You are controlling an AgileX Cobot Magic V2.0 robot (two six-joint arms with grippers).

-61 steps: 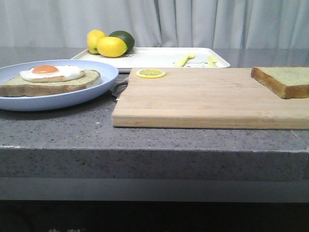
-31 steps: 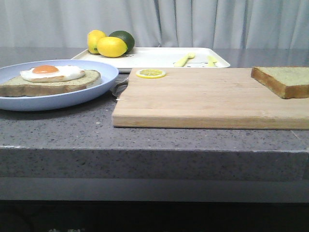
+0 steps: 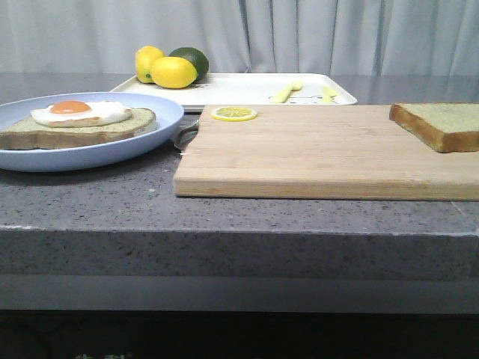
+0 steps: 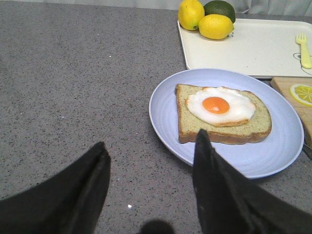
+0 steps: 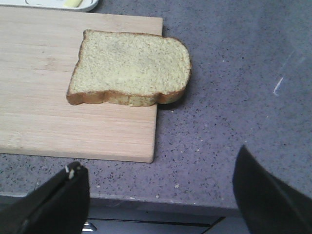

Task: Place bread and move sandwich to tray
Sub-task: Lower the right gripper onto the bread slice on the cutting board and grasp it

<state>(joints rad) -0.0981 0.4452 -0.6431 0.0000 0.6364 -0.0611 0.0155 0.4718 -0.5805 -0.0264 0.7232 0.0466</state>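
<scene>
The sandwich (image 3: 78,126) (image 4: 222,114), a bread slice topped with a fried egg, lies on the round pale-blue plate (image 3: 161,127) (image 4: 168,97) at the left. The plain bread (image 3: 441,123) (image 5: 130,68) rests on the right end of the wooden cutting board (image 3: 322,153) (image 5: 39,87), its edge overhanging the board's corner. The cream tray (image 3: 239,88) (image 4: 253,48) stands behind them. My left gripper (image 4: 151,146) is open over the bare counter beside the plate. My right gripper (image 5: 158,163) is open above the counter's front edge, short of the bread. Neither gripper shows in the front view.
Two lemons (image 3: 172,72) and a lime (image 3: 191,60) sit at the tray's left end, with yellow utensils (image 3: 287,91) (image 4: 304,48) on it. A thin lemon slice (image 3: 233,114) (image 4: 302,92) lies on the board's far-left corner. The counter's front edge (image 3: 239,233) drops off.
</scene>
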